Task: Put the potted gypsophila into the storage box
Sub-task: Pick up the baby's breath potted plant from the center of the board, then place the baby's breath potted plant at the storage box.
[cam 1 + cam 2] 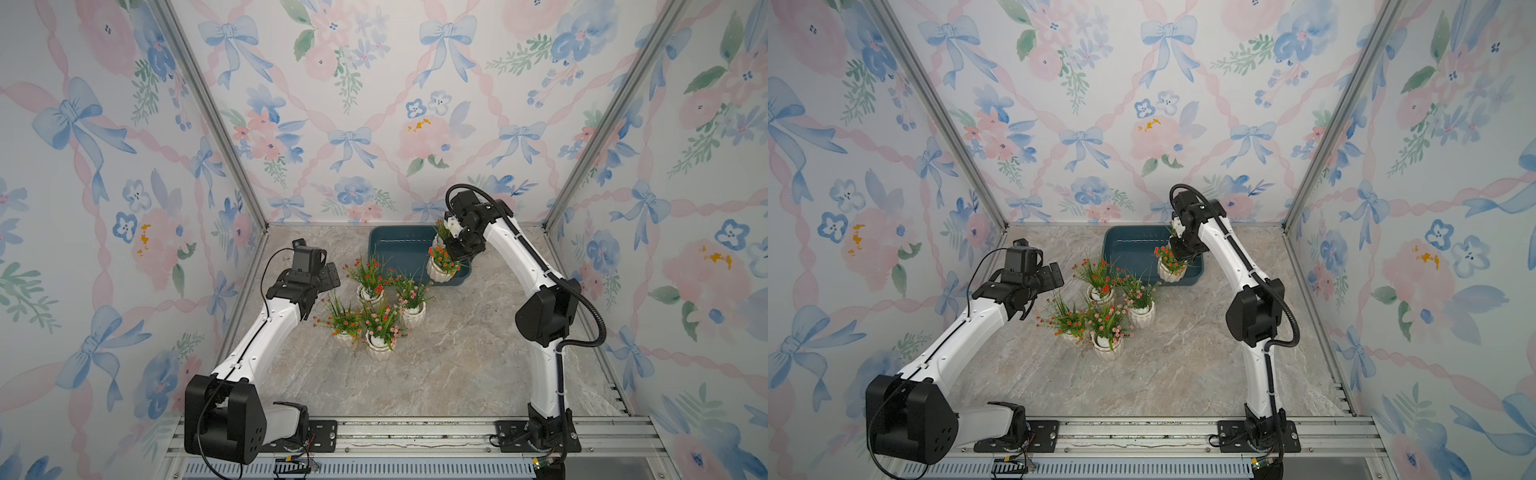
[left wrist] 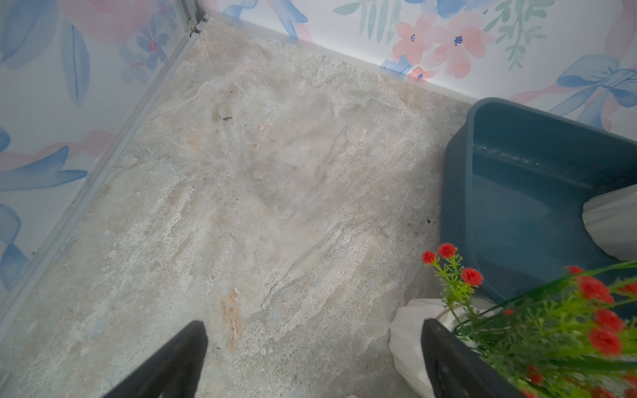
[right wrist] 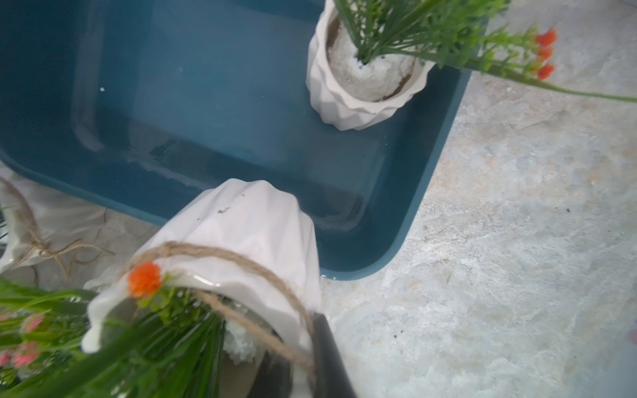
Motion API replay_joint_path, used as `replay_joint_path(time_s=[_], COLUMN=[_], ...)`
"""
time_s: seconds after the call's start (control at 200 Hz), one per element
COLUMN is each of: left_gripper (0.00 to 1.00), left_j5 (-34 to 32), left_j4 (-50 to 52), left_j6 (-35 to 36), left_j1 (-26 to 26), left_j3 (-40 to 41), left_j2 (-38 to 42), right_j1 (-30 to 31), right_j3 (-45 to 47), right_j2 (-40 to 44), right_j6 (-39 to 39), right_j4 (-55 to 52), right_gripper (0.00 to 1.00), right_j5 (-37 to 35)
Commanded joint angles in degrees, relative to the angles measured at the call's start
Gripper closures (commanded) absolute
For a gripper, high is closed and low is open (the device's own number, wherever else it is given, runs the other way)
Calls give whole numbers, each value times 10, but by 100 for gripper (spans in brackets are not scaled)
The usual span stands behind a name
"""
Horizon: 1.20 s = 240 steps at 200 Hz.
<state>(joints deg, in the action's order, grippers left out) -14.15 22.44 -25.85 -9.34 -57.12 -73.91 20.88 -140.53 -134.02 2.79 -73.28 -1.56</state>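
Potted gypsophila (image 1: 439,271): white ribbed ceramic pot, orange blossoms, at near-right rim of shallow teal plastic storage box (image 1: 399,249).
Right gripper (image 1: 455,251): clamped on that pot's rim.
Left gripper (image 2: 314,327): fingers apart (holding nothing).
Around: another pot (image 3: 344,100) inside; four pots (image 1: 380,322) crowd near-left.

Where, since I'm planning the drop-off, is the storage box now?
In both top views the storage box sits by the back wall, right of centre, just beyond the four potted gypsophila clustered mid-table.

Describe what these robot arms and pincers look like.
The left arm and right arm are white tubes with chunky black joints. A ribbed black hose loops along the right one; a thin black cable along the left. The left gripper and right gripper are black.
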Motion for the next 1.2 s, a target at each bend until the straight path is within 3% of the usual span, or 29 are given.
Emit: replay_joint_path(time_s=[0.0,0.49,1.195], left_gripper=[2,2,2], left_j5=[-4,-9,-12], left_j4=[6,6,6], left_j6=[-5,-4,1], left_j1=[2,2,2], left_j3=[-13,-21,-24], left_j2=[-7,-23,-38], right_j1=[-20,-54,-59], right_j3=[-27,-12,-1], right_j2=[-13,-47,-107], right_j6=[18,85,102], right_j4=[1,96,117], right_gripper=[100,100,100], right_j5=[4,31,35])
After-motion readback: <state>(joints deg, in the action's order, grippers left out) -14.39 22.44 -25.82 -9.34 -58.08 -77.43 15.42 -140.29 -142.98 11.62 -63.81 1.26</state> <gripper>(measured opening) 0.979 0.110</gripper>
